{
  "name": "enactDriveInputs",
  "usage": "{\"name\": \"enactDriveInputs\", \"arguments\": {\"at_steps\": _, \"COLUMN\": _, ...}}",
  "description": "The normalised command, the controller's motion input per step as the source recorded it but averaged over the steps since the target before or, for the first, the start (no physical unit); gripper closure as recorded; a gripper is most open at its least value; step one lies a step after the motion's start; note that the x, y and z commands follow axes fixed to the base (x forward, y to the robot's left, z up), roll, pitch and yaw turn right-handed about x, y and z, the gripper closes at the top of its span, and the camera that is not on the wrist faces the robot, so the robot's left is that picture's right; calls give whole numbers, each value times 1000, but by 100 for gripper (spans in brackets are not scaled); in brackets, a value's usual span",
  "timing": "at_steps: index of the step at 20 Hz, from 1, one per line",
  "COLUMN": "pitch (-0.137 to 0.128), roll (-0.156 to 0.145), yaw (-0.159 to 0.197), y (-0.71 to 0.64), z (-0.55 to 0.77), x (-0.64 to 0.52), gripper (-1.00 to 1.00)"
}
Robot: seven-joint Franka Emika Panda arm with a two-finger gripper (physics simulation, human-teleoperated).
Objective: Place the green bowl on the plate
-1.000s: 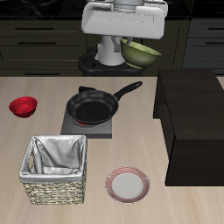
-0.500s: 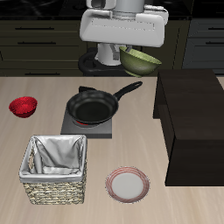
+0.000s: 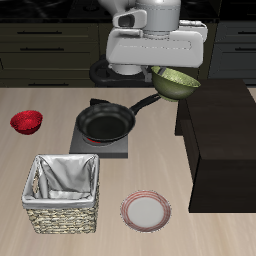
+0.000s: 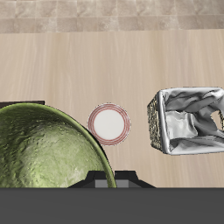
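Observation:
The green bowl [image 3: 176, 82] hangs tilted in the air, held at its rim by my gripper [image 3: 162, 72], well above the table beside the dark box. In the wrist view the bowl [image 4: 44, 149] fills the near field with its speckled inside. The gripper's fingers show on either side of the bowl's rim. The plate [image 3: 146, 210], with a pinkish-red rim and pale centre, lies flat near the table's front edge, beside the basket. It shows small and far below in the wrist view [image 4: 109, 123].
A black frying pan [image 3: 108, 120] sits on a grey stove block mid-table. A wicker basket [image 3: 65, 192] with white cloth stands near the front edge. A red bowl [image 3: 26, 122] lies farther off. A tall dark box [image 3: 218, 140] stands beside the plate.
The arm has moved toward the table's front and toward the dark box, carrying the green bowl with it. The bowl now hangs lower and nearer the box.

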Motion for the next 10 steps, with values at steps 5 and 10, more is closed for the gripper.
{"name": "enactDriveInputs", "arguments": {"at_steps": 5, "pitch": 30, "roll": 14, "yaw": 0, "y": 76, "z": -322, "x": 97, "gripper": 100}}
{"name": "enactDriveInputs", "arguments": {"at_steps": 10, "pitch": 11, "roll": -15, "yaw": -16, "y": -76, "z": -145, "x": 64, "gripper": 100}}
